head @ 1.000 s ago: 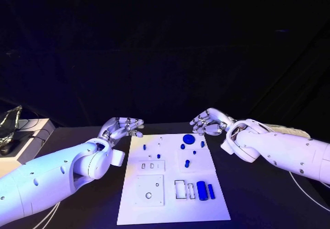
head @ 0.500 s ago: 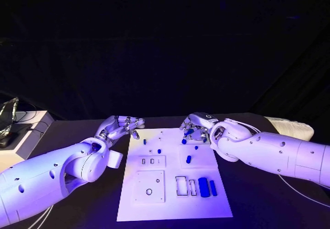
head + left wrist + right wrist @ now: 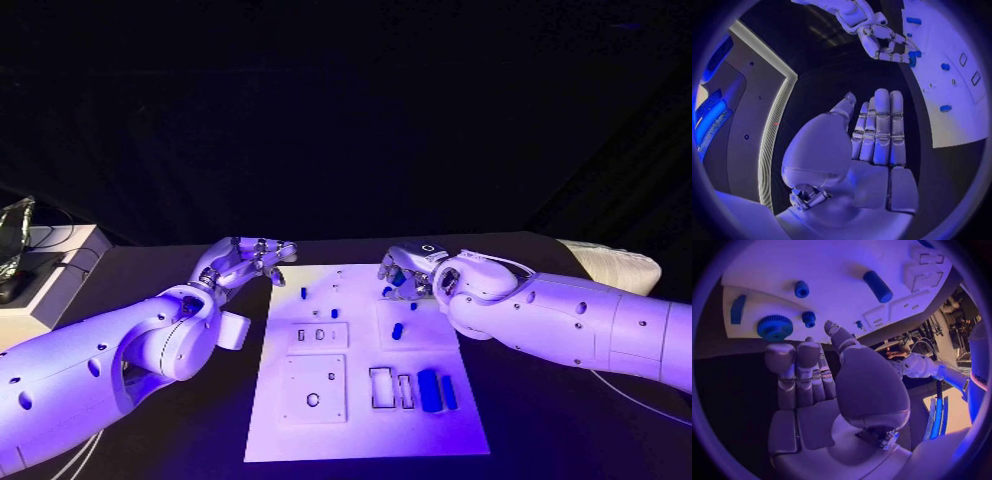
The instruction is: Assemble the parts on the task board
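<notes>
right hand (image 3: 408, 272): covers the far right corner of the task board (image 3: 361, 420) in head view | blue gear (image 3: 774, 327): behind this hand there, seen from right wrist | small blue pegs (image 3: 333, 314): too small to tell shape | left arm: cut by picture edge

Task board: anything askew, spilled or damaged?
Nothing stands out. The task board lies flat and square on the black table, blue parts resting on it, none off its edge. Both the left robot hand and right robot hand hold nothing.
</notes>
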Action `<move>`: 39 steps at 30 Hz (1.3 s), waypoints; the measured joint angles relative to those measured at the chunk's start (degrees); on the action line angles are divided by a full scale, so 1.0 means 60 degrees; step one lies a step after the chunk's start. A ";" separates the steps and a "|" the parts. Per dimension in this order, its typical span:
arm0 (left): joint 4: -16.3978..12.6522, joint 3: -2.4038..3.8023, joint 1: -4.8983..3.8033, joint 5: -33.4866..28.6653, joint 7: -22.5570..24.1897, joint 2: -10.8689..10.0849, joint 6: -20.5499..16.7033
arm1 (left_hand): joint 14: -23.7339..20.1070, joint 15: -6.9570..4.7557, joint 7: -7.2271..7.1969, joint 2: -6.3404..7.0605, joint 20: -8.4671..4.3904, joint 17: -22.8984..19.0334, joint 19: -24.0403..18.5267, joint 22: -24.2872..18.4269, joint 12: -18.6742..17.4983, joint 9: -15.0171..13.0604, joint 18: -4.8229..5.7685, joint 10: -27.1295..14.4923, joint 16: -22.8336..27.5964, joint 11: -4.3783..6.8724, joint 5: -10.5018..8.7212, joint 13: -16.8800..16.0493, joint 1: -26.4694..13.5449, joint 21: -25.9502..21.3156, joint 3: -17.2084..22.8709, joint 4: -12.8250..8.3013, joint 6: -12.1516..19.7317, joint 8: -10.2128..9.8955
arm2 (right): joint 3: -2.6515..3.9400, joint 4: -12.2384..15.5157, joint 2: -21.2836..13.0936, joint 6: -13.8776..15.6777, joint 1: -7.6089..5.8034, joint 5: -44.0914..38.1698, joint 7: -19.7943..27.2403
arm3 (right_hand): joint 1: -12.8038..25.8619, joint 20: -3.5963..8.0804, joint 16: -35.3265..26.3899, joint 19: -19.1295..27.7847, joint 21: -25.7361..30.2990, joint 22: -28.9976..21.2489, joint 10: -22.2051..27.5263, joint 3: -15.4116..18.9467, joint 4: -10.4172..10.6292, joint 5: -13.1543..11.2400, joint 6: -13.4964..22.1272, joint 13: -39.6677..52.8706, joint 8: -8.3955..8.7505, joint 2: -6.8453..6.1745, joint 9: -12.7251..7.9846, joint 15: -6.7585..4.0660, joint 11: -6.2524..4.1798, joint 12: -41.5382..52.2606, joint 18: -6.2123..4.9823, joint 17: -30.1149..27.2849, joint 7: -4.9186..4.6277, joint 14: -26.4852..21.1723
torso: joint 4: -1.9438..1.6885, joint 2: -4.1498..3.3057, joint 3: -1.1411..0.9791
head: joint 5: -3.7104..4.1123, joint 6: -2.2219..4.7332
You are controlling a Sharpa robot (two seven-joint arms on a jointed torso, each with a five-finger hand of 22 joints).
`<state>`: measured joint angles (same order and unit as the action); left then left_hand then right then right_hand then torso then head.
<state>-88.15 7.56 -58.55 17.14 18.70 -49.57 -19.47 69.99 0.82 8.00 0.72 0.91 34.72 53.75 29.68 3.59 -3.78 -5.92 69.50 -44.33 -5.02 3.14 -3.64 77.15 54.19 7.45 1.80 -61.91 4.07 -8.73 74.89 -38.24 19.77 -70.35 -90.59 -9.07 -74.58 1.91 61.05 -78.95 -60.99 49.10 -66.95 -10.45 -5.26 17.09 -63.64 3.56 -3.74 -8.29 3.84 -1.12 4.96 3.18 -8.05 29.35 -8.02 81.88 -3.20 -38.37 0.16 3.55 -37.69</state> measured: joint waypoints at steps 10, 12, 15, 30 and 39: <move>-0.0009 0.0013 0.0000 0.0029 -0.0065 -0.0048 -0.0016 | 0.0000 0.0001 0.0034 -0.0038 0.0034 -0.0236 -0.0034 0.0029 0.0000 0.0001 -0.0121 -0.0085 -0.0099 -0.0017 0.0000 0.0001 -0.0037 0.0067 -0.0053 -0.0053 0.0099 0.0000 | 0.0000 0.0209 -0.0101 -0.0301 0.0020 -0.0507 -0.0436 | 0.0017 0.0009 0.0143 -0.0047 -0.0162 0.0983 0.0202 0.0112 0.0299 0.0147 -0.0115 0.0008 0.0000 -0.0203 0.0000 0.0039 0.0051 0.0000 0.0011 -0.0013 0.0026 -0.0072 | -0.0014 -0.0035 -0.0013 | -0.0009 -0.0015; -0.0004 0.0014 0.0000 0.0032 -0.0077 -0.0055 -0.0016 | 0.0000 0.0000 0.0034 -0.0038 0.0035 -0.0254 -0.0034 0.0050 0.0000 0.0001 -0.0121 -0.0118 -0.0198 -0.0051 0.0000 0.0001 -0.0038 0.0144 -0.0054 -0.0053 0.0099 0.0000 | 0.0001 0.0207 -0.0090 -0.0332 0.0021 -0.0596 -0.0504 | -0.0075 0.0001 0.0143 -0.0039 -0.0021 0.0930 0.0370 -0.0082 0.0232 0.0244 -0.0183 0.0008 0.0000 -0.0171 0.0000 0.0065 0.0059 0.0000 0.0014 -0.0045 0.0013 -0.0105 | -0.0018 -0.0038 -0.0013 | -0.0010 -0.0014; -0.0004 0.0015 0.0000 0.0036 -0.0097 -0.0071 -0.0015 | 0.0000 0.0001 0.0034 -0.0038 0.0035 -0.0275 -0.0034 0.0100 0.0000 0.0001 -0.0121 -0.0118 -0.0372 -0.0051 0.0000 0.0001 -0.0037 0.0242 -0.0054 -0.0053 0.0099 0.0000 | 0.0002 0.0187 -0.0071 -0.0378 0.0024 -0.0694 -0.0575 | -0.0116 -0.0032 0.0143 -0.0006 0.0161 0.0854 0.0576 -0.0446 0.0136 0.0258 -0.0217 -0.0002 0.0000 -0.0130 -0.0001 0.0049 0.0126 0.0000 0.0001 -0.0091 0.0012 -0.0121 | -0.0025 -0.0041 -0.0011 | 0.0001 -0.0022; -0.0010 0.0017 -0.0001 0.0043 -0.0177 -0.0114 -0.0003 | 0.0001 0.0001 0.0068 -0.0037 0.0071 -0.0437 -0.0070 0.0163 0.0001 0.0001 -0.0122 -0.0186 -0.0675 -0.0052 0.0000 0.0002 -0.0037 0.0378 -0.0080 -0.0079 0.0132 0.0000 | 0.0002 0.0034 0.0018 -0.0500 0.0040 -0.0846 -0.0687 | 0.0228 -0.0114 0.0181 -0.0132 0.0781 0.1282 0.0568 -0.1533 -0.0323 0.0294 -0.0251 -0.0020 0.0000 -0.0066 -0.0002 0.0049 0.0123 0.0000 -0.0205 -0.0242 0.0017 -0.0121 | -0.0027 -0.0056 0.0009 | -0.0035 -0.0114; -0.0009 0.0017 -0.0001 0.0045 -0.0203 -0.0131 0.0003 | 0.0001 0.0001 0.0068 -0.0038 0.0071 -0.0474 -0.0070 0.0176 0.0001 0.0002 -0.0121 -0.0186 -0.0739 -0.0051 0.0000 0.0003 -0.0037 0.0416 -0.0080 -0.0079 0.0132 0.0000 | 0.0003 -0.0063 0.0099 -0.0605 0.0042 -0.0835 -0.0687 | 0.0279 -0.0114 0.0218 -0.0268 0.1249 0.1815 0.0499 -0.1624 -0.0414 0.0294 -0.0251 -0.0020 0.0000 -0.0015 -0.0004 0.0048 0.0123 0.0000 -0.0206 -0.0276 0.0017 -0.0120 | -0.0024 -0.0067 0.0008 | -0.0057 -0.0167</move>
<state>-88.20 7.66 -58.55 17.41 17.48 -50.35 -19.45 70.00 0.83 8.41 0.50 1.34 31.88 53.33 30.73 3.60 -3.77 -6.65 68.39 -48.76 -5.33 3.14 -3.63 76.93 56.69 6.97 1.33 -61.11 4.07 -8.72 74.51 -37.65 16.14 -70.10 -95.59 -13.19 -72.90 1.23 62.35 -80.56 -53.50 59.98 -63.96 -20.19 -7.74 18.85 -65.14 3.44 -3.74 -8.38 3.82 -0.83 5.69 3.18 -9.29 27.69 -7.92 81.16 -3.35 -38.77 0.21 3.21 -38.69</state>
